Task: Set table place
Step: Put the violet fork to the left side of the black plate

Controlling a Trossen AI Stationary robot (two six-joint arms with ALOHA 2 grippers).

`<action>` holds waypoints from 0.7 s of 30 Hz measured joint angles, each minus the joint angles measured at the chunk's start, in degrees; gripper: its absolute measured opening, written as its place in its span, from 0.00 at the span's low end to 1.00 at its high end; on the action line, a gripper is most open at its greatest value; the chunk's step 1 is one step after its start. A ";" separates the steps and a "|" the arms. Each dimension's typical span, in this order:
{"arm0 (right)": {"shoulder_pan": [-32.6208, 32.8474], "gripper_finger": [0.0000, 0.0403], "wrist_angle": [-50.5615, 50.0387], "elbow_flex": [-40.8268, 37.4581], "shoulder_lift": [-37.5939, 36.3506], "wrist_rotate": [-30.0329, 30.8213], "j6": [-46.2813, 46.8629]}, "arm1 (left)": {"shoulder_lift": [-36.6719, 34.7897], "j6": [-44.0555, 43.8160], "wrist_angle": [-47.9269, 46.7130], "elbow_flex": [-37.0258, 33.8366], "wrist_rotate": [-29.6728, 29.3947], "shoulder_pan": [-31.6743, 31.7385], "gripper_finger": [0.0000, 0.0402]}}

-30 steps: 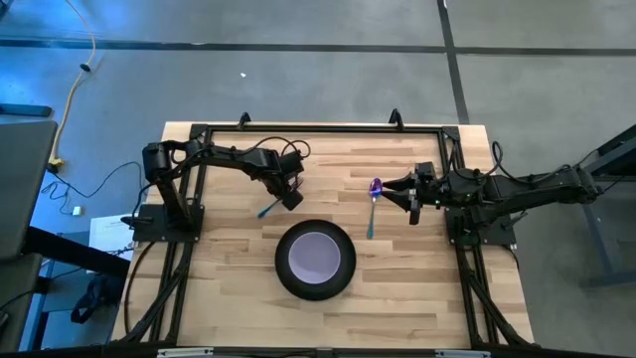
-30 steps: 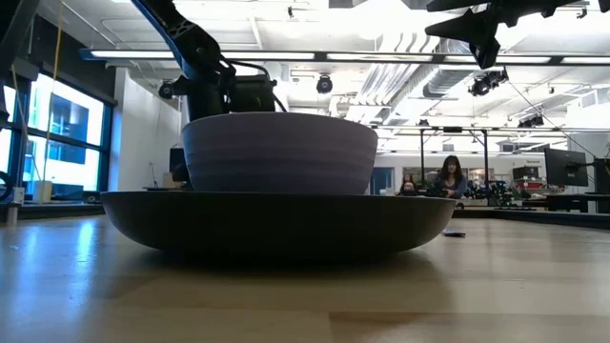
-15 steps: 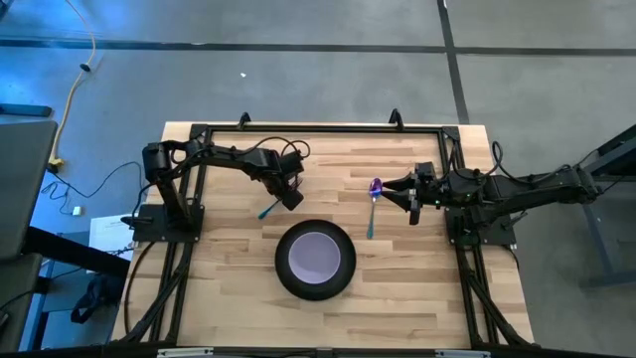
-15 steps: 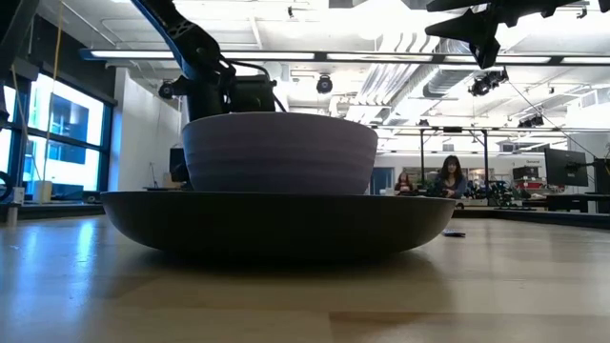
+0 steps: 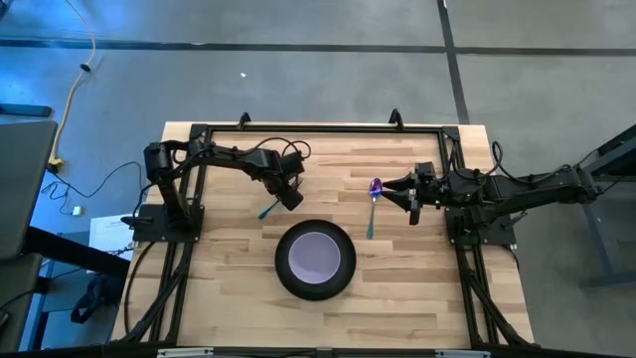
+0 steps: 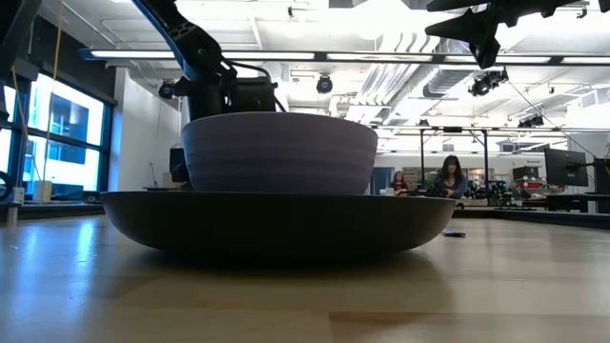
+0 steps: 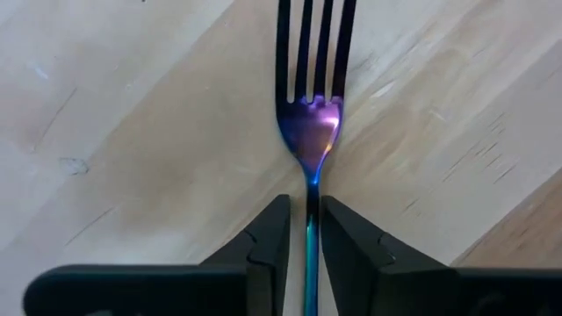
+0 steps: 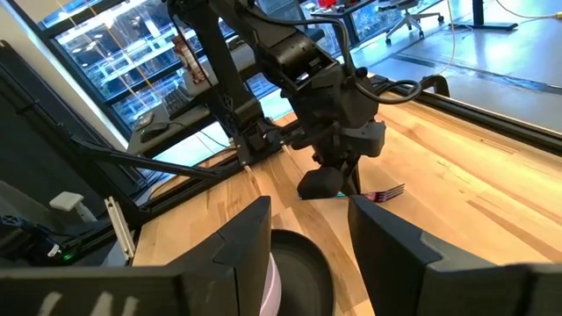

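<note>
Your left gripper (image 7: 306,241) jaws sit slightly parted around the fork (image 7: 311,132) on the bench (image 5: 397,298); right gripper (image 5: 390,186) jaws gape empty.

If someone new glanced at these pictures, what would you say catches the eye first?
Probably the lavender bowl sitting in the round black plate at the table's middle. The left gripper straddles the purple-and-teal fork's handle beyond the plate to its left, while the spoon lies beyond it to the right, just before the open right gripper.
</note>
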 joint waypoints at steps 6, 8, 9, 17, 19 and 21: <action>0.00 0.36 0.02 0.00 0.00 -0.02 0.02 | 0.12 0.13 0.36 -0.07 -1.04 -0.29 0.14; 0.00 0.36 0.02 0.00 0.01 0.00 -0.01 | 0.14 0.13 0.25 -0.07 -0.98 -0.27 0.14; 0.00 0.36 0.01 0.00 0.02 0.00 -0.02 | 0.16 0.13 0.23 -0.07 -0.98 -0.27 0.14; 0.00 0.36 0.02 0.00 0.01 0.79 -0.17 | 0.25 -0.96 -0.28 -0.11 -1.18 -0.24 0.02; 0.00 0.36 0.02 0.00 0.02 0.79 -0.16 | 0.29 -2.32 -0.32 -0.13 -1.18 -0.24 0.03; 0.00 0.36 0.00 0.00 0.00 0.79 -0.17 | 0.29 -3.86 -0.28 -0.15 -1.18 -0.24 0.03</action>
